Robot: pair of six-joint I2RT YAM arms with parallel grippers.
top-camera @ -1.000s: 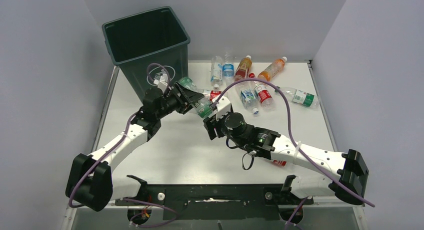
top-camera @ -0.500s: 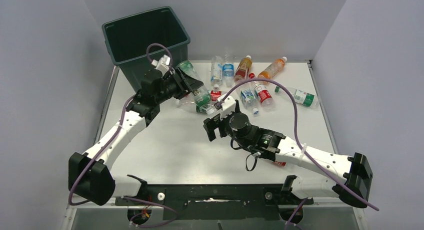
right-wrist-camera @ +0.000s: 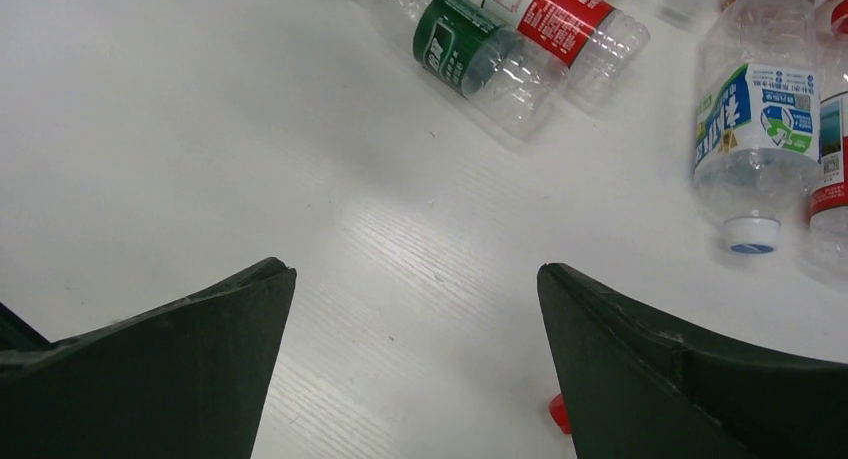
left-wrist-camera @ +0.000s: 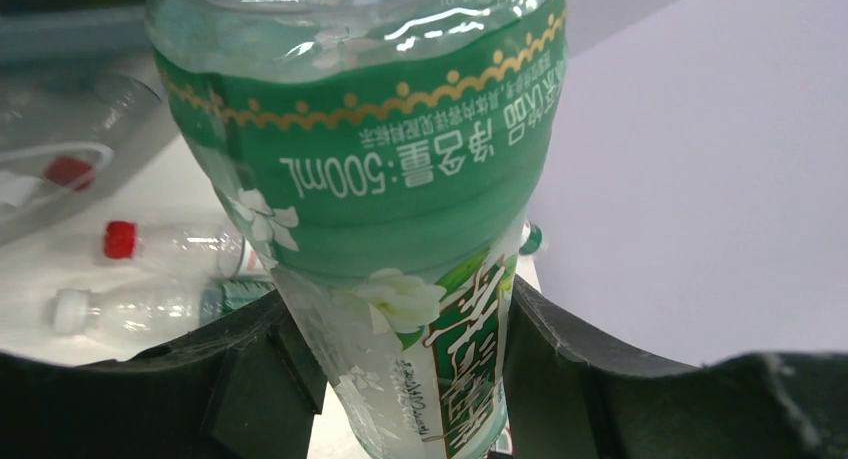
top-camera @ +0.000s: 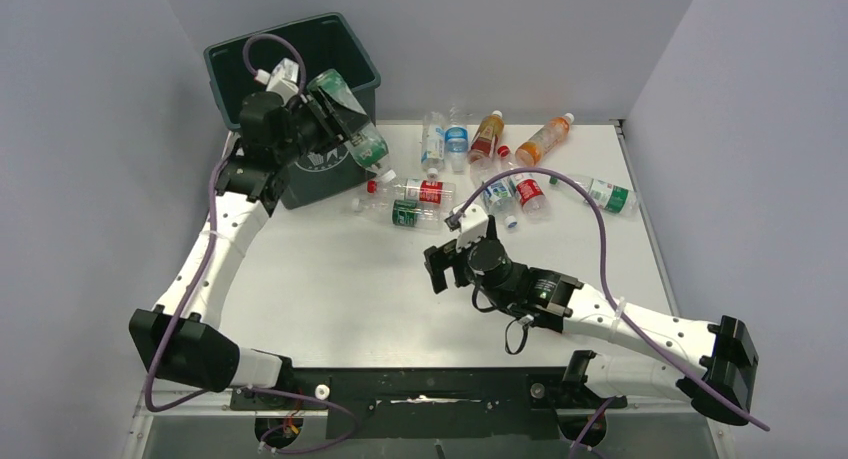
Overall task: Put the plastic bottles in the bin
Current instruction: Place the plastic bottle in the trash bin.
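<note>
L end effector (top-camera: pixel 338 111) is clamping the green-label bottle (top-camera: pixel 357 131) around its body and is now holding it up at the front rim of the bin (top-camera: pixel 285 31), tilted, not yet over the opening. A sec ago it was sitting low by the bin's front wall, w/ both end effectors meeting at that bottle. R end effector (top-camera: pixel 450 245) is now standing wide apart, holding nothing, and is backing off toward mid tabletop (top-camera: pixel 350 289). So the handoff is looking done and the drop is probably coming next. The other bottles are lying on the tabletop, incl. a red-label one (top-camera: pixel 420 191) and a dark green-label one (top-camera: pixel 405 215) just right of the bin.

L wrist view is showing what the top view isn't: the fingers (left-wrist-camera: pixel 250 379) are pressing both sides of the bottle (left-wrist-camera: pixel 400 179), label upside down, cap out of frame. R wrist view is showing the spread end effector (right-wrist-camera: pixel 415 279) over bare tabletop, w/ a blue-and-white-label bottle (right-wrist-camera: pixel 755 129) and a small red bit (right-wrist-camera: pixel 558 411), likely the cap of a mostly hidden bottle.
</note>
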